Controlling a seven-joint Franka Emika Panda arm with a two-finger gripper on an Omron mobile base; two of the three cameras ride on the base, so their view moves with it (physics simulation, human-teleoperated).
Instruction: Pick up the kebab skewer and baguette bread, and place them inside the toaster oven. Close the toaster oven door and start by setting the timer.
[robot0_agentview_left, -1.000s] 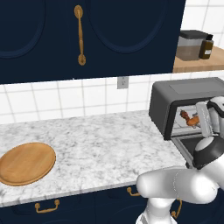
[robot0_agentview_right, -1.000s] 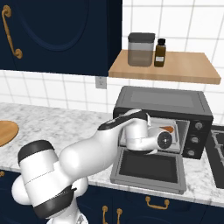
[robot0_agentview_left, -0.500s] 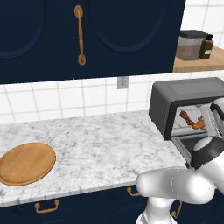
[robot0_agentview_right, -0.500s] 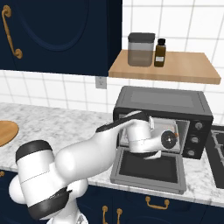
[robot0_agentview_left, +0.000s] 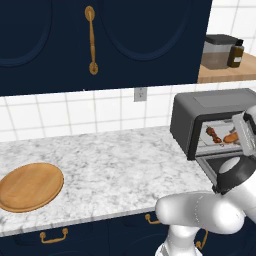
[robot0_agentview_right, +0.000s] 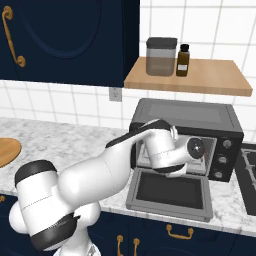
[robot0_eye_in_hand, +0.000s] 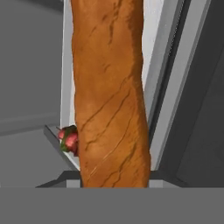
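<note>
While inside toaster oven, tool level.

Baguette bread seemingly matt, cracked crust.

A marbled white counter is seen carrying the toaster oven. A round wooden plate is laid flat on the counter, well apart from the oven.

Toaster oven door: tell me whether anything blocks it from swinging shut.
Yes. The toaster oven door lies folded down flat, and the arm reaches over it into the toaster oven. The baguette bread and the kebab skewer are inside the cavity. The arm must withdraw first.
</note>
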